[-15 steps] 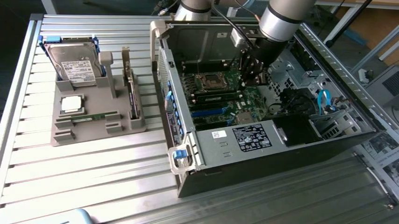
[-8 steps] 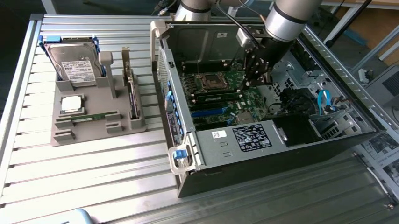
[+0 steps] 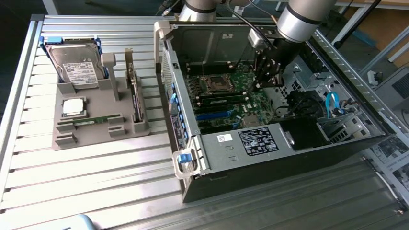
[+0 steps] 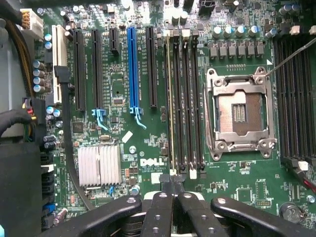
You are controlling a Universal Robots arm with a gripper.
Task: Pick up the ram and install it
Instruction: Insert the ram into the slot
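A thin green ram stick [image 4: 169, 98] stands edge-on in the outermost of the black memory slots beside the empty processor socket [image 4: 240, 113]. My gripper [image 4: 172, 186] is shut, with its black fingertips over the near end of that stick; I cannot tell whether they touch it. In the exterior view the gripper [image 3: 267, 82] reaches down into the open computer case [image 3: 191, 158], at the end of the green strip of ram [image 3: 223, 99] on the motherboard. A look-alike ram stick [image 3: 96, 120] stands on edge in the grey tray [image 3: 96, 139] outside the case.
The tray also carries a silver hard drive [image 3: 75, 69], a square processor chip [image 3: 73, 106] and a card standing on edge [image 3: 134, 96]. Inside the case are expansion slots [image 4: 131, 69], a silver heatsink [image 4: 98, 165], black cables [image 4: 69, 143] and a blue cable [image 3: 332, 103].
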